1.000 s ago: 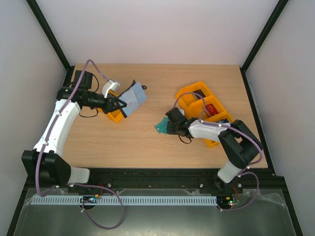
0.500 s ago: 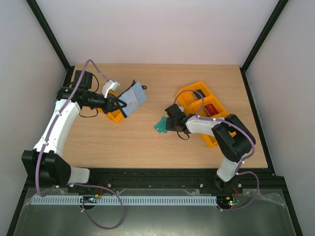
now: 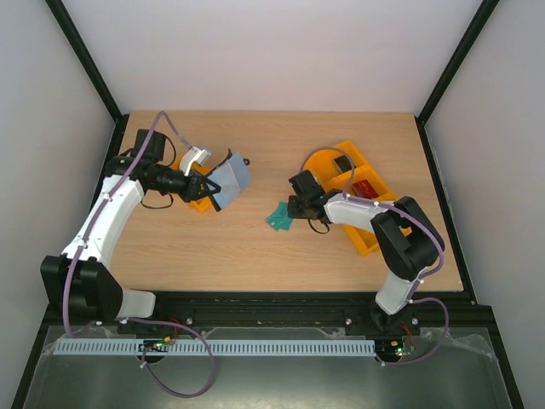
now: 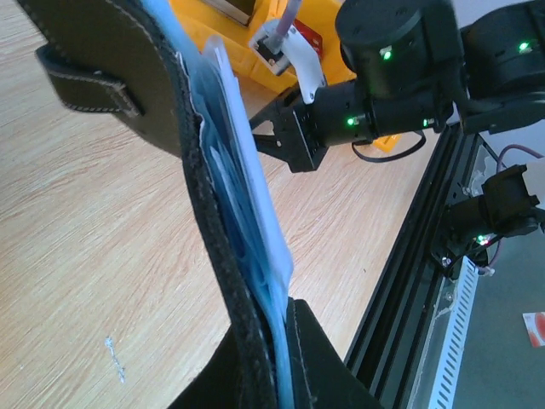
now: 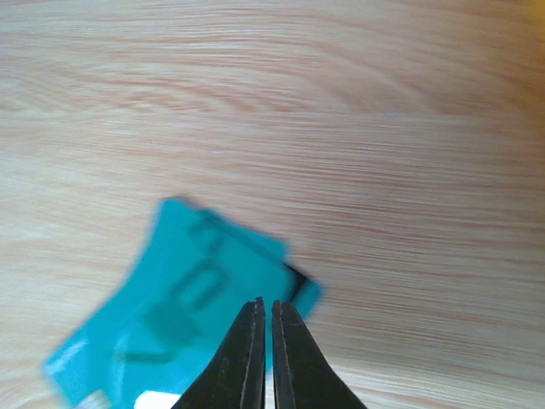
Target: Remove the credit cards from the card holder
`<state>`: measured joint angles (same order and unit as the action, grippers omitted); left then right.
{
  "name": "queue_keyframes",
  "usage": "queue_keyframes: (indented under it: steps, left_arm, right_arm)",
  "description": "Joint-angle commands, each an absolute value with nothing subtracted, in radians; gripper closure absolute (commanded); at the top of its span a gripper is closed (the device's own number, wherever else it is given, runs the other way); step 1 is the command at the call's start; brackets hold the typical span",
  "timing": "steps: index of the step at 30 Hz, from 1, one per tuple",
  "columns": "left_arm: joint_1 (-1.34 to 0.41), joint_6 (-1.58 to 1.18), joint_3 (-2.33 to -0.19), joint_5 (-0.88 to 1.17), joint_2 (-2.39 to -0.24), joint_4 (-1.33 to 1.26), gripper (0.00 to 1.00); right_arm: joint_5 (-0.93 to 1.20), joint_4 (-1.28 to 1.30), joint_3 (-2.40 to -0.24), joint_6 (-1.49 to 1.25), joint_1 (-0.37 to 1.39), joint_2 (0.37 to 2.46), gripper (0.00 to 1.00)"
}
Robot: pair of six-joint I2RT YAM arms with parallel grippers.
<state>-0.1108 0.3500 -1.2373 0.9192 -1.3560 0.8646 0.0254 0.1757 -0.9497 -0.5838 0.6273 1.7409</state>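
One card holder (image 3: pixel 228 181); two credit cards (image 3: pixel 278 218); one red block (image 3: pixel 368 187).

A broad band of bare counter (image 3: pixel 213 247) is lying open along the near side between the two arms, and the far strip by the back wall is lying open too. The left claw (image 3: pixel 207 183) is holding the card holder (image 3: pixel 232 176) up in the air, crowding the space above the small orange tray (image 3: pixel 197 203). The credit cards (image 3: pixel 278 219) are lying flat mid-counter, with the right claw (image 3: pixel 295 211) hovering at their edge, fingers pressed together. The orange trays (image 3: pixel 345 149) are blocking the right side. A free lane is running front to back between holder and cards.
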Motion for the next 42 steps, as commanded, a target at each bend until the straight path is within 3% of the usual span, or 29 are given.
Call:
queue_keyframes:
  steps: [1,4,14,31,36,39,42]
  left_arm:
    - [-0.121,0.332,-1.255,0.916,-1.356,0.832,0.98]
    - [-0.119,0.300,-1.262,0.854,-1.360,0.810,0.98]
    - [-0.090,0.277,-1.252,0.831,-1.351,0.788,0.98]
    - [-0.089,0.288,-1.249,0.845,-1.355,0.797,0.98]
    - [-0.089,0.308,-1.249,0.868,-1.353,0.813,0.98]
    - [-0.089,0.331,-1.253,0.888,-1.349,0.832,0.98]
    - [-0.097,0.393,-1.261,0.930,-1.347,0.882,0.98]
  right_arm:
    - [0.256,0.140,-1.016,-0.447,0.646,1.714,0.95]
    - [0.345,0.085,-1.051,-0.447,0.684,1.773,0.95]
    - [0.182,0.257,-1.258,-0.442,0.747,1.993,0.98]
    - [0.070,0.449,-1.225,-0.399,0.784,1.920,0.98]
    - [0.191,0.446,-1.244,-0.357,0.785,1.863,0.98]
    - [0.320,0.329,-1.216,-0.320,0.784,1.730,0.91]
    - [0.404,0.191,-1.157,-0.272,0.781,1.561,0.75]
